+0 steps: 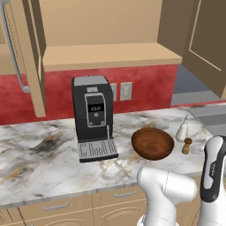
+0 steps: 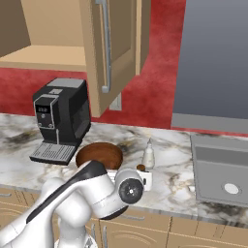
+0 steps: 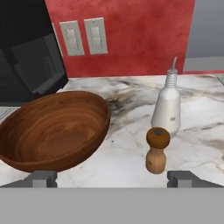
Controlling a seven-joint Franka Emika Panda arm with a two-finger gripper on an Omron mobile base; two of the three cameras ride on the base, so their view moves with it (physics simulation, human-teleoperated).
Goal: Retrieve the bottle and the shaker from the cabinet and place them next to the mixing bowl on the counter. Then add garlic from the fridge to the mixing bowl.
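A simulated kitchen seen from a robot arm's cameras. In the hand view the jaws (image 3: 112, 178) stand spread wide and released, grasping nothing, with their two dark tips at the lower edge. Just ahead of the jaws and a little toward the right-hand tip stands the shaker (image 3: 156, 150), upright on the marble bench (image 3: 201, 131). Just beyond the shaker stands the bottle (image 3: 167, 105), also upright, its thin neck pointing up. Ahead of the left-hand tip sits the mixing bowl (image 3: 54, 129), wide, shallow and holding nothing. Bottle and shaker stand near the bowl but apart from it, which suggests both have been set down where the task wants them. Farther off beyond the bowl is a black coffee machine (image 1: 92, 117), and above it the cabinet (image 1: 106, 55) hangs with doors swung open and its shelf bare. Judging from this, the garlic remains to be fetched from the fridge.
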